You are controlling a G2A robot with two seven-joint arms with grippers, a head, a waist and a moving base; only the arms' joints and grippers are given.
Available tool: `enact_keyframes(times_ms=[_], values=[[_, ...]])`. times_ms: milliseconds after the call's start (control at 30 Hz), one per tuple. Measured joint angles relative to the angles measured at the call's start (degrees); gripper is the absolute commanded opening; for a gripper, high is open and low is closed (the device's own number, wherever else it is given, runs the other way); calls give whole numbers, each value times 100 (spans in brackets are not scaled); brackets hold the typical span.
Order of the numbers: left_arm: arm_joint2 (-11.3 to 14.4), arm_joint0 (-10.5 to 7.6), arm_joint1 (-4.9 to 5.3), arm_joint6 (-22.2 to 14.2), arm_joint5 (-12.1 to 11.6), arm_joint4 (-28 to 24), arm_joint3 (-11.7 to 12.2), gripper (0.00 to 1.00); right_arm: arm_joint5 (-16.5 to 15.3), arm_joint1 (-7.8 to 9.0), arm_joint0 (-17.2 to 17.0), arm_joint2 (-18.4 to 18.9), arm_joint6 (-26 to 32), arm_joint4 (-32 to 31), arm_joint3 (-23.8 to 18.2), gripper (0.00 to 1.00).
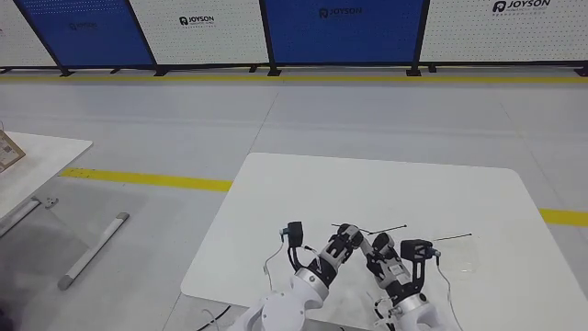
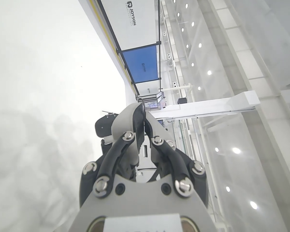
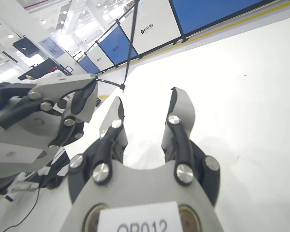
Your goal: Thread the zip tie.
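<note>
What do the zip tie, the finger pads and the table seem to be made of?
The zip tie: likely black plastic, matte; its thin strap curves without creasing. The pads of the right gripper: seemingly black rubber, with a toothed edge, on grey fingers. The table: smooth white matte top; material unclear.

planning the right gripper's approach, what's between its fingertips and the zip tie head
Nothing. The right wrist view shows a bare gap from the open right gripper to the zip tie pinched by the left gripper, white table behind.
</note>
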Motion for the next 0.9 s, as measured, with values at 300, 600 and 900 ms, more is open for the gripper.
enact_keyframes(times_ms=[300,600,900], values=[[11,23,1,-58,-13,106,26,0,10,-12,5,5,-17,18,-10,28],[50,-13,-15,-26,25,207,66,0,-11,-27,48,-33,-2,-4,18,29],[55,-46,-34,9,47,190,98,0,-28,-28,52,-39,79,-91,13,35]])
